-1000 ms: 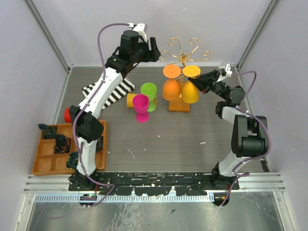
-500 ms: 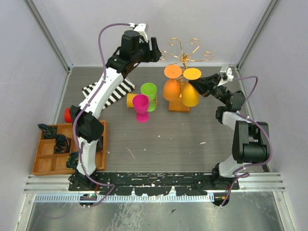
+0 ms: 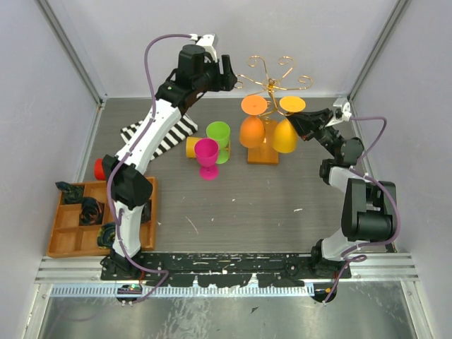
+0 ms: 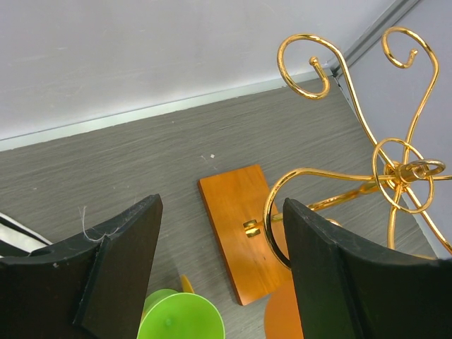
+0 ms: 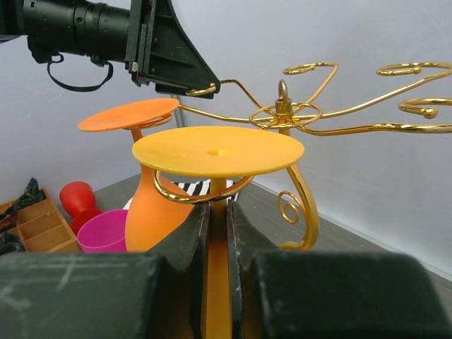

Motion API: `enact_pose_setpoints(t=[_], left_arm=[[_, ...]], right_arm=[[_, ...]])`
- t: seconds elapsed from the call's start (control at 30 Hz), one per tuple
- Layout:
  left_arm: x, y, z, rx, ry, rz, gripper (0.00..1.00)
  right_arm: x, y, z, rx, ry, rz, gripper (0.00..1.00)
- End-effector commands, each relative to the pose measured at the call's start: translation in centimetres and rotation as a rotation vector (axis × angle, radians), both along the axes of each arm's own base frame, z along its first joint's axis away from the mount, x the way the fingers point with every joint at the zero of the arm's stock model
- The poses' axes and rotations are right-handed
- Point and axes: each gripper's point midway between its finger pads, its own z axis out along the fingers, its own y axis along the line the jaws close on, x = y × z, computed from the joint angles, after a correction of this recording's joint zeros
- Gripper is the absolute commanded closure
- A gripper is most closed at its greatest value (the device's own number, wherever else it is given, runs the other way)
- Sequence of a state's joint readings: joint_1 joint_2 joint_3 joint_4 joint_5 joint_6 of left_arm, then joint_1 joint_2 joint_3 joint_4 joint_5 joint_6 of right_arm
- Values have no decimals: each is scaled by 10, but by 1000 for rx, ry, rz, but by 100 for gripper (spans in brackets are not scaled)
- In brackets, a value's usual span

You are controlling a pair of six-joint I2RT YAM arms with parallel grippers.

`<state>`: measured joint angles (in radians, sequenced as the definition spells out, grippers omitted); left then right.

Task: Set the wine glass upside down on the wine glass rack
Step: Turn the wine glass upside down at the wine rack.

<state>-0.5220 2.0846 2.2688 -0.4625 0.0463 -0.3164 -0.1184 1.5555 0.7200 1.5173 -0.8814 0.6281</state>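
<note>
Wooden tray (image 3: pixel 67 241): dark clutter (image 3: pixel 88 210); rack (image 3: pixel 263 157): orange glass (image 3: pixel 251 132), yellow glass (image 3: pixel 284 138), inverted.

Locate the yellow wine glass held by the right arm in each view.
Top external: upper right of centre, yellow wine glass upside down at the rack, right gripper on its stem.
Left wrist: not visible.
Right wrist: centre frame, flat foot uppermost, stem pinched low in the middle.
Shared landmark: the hub of the gold wine glass rack.
</note>
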Motion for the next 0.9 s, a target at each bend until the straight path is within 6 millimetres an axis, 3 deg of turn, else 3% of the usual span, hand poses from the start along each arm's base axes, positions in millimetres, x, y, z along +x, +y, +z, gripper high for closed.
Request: enact_pose_setpoints(t=[0.0,0.37,0.7,0.73,0.77,0.8,0.87], left_arm=[[-8,-5,-12,40,31,-34,23],[-9,-6,-12,36,36,-35,23],[-9,-6,-10,41,33,-36,23],[-9,-5,-9,41,31,-34,23],[-9,-5,-8,41,29,-33,23],[-9,-5,-8,42,29,-33,23],[-9,-4,-7,41,28,-31,23]], right_arm=[[0,-5,37,-16,-147,-45,96],[22,0,22,-35,-88,21,88],[22,0,16,-10,-76,33,75],[21,0,17,-9,-78,31,71],[19,-1,19,-10,-80,27,57],[18,-1,20,-11,-84,24,51],[16,-2,22,-15,-87,13,50]])
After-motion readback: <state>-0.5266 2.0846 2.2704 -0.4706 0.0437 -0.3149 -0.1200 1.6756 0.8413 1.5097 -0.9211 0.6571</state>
